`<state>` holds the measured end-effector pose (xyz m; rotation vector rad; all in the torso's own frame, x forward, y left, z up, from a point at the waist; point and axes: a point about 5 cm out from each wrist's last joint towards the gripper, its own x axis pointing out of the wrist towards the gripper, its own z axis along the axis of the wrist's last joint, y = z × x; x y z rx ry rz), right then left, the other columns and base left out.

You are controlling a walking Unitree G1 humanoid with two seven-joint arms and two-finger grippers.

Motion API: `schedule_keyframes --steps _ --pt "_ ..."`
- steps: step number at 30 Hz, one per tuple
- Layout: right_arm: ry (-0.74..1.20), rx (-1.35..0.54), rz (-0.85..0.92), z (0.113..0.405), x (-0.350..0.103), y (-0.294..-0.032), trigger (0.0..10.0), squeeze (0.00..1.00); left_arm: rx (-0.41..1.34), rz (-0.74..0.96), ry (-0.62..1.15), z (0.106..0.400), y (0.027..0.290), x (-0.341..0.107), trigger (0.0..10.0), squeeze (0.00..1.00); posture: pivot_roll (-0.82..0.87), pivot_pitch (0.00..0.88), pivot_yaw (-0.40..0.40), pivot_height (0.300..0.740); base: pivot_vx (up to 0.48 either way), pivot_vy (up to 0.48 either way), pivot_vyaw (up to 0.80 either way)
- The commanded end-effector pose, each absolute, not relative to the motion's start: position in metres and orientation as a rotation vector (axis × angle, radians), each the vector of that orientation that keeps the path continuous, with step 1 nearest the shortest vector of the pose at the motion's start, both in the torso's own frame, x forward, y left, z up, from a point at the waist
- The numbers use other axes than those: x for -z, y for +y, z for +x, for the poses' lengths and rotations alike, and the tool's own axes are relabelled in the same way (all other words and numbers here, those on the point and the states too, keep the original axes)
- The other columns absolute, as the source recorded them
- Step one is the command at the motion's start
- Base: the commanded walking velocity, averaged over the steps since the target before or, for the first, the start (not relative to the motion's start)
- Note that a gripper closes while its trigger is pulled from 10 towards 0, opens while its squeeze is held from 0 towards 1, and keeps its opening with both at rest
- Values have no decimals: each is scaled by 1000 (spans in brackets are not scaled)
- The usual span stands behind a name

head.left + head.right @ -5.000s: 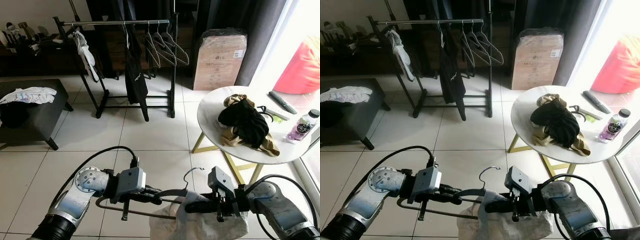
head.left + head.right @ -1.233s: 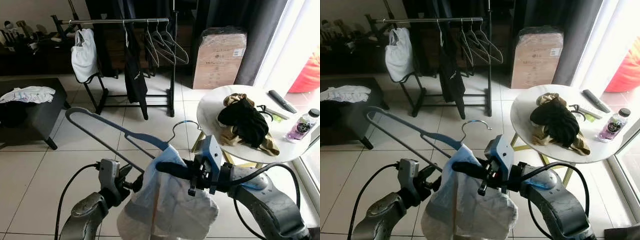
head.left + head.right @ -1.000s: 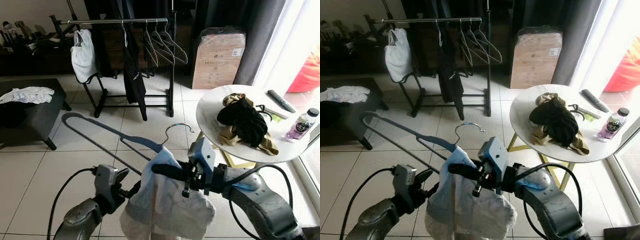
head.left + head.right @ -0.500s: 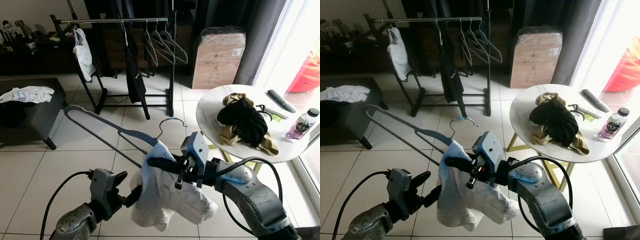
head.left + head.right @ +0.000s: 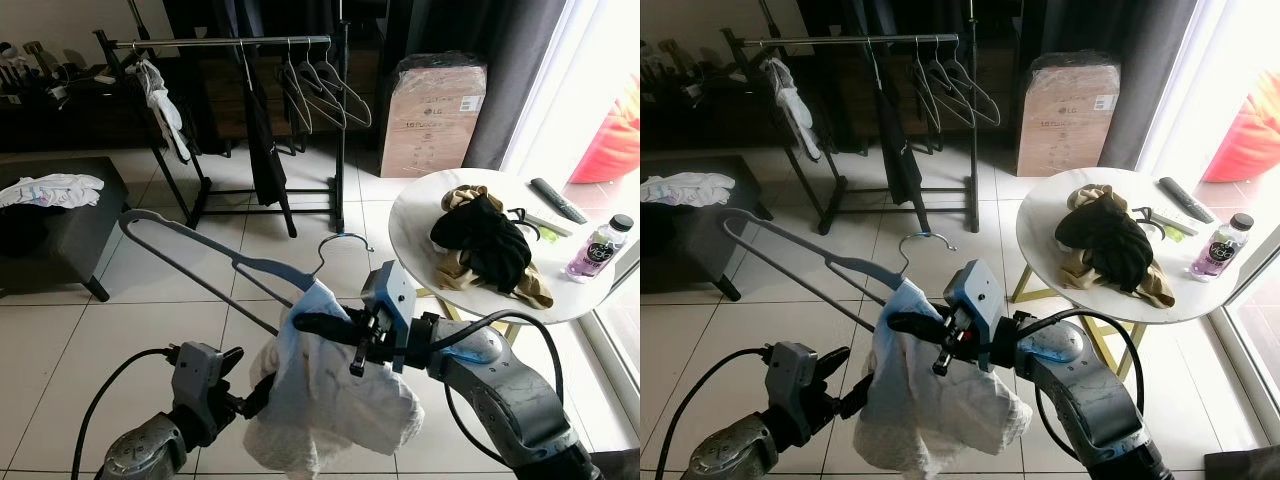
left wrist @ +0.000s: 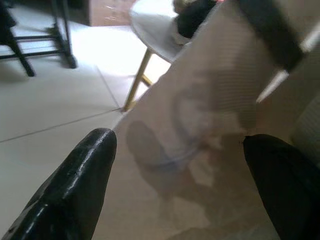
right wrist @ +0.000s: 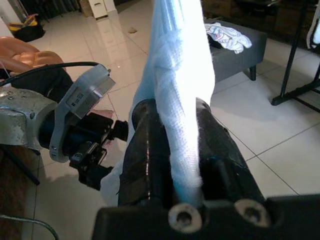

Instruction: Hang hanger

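White floor tiles (image 5: 60, 330) run back to a clothes rack (image 5: 240, 45). Well in front of the rack, the left gripper (image 6: 175, 190) spreads its fingers wide beside the white garment (image 5: 330, 390). The blue hanger (image 5: 200, 262) carries that garment, and the right gripper (image 7: 172, 150) is clamped on both.

A round white worktop (image 5: 415, 215) carries a pile of dark clothes (image 5: 485, 245) and a bottle (image 5: 596, 252). A cardboard box (image 5: 432, 102) stands behind it, and a grey bench (image 5: 60, 230) holds white cloth.
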<state>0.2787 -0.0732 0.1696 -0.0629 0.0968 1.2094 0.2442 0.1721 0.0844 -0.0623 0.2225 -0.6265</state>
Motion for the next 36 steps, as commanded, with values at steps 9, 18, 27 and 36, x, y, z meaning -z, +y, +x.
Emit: schedule_keyframes --steps 9,18,27,36 --pt "48 -1232 -61 281 -177 -77 0 0 564 29 292 230 189 -75 10000 0 -82 162 11 740 0 0 0" --pt "48 -1265 -50 278 -178 -76 0 0 629 100 380 221 182 -58 10000 0 -84 165 8 740 0 0 0" --pt "39 -1331 -32 271 -179 -75 0 0 656 69 295 234 176 -70 10000 0 -86 168 5 740 0 0 0" --pt "38 -1358 -26 268 -180 -75 0 0 860 74 331 223 166 -82 10000 1000 -88 172 5 740 0 0 0"
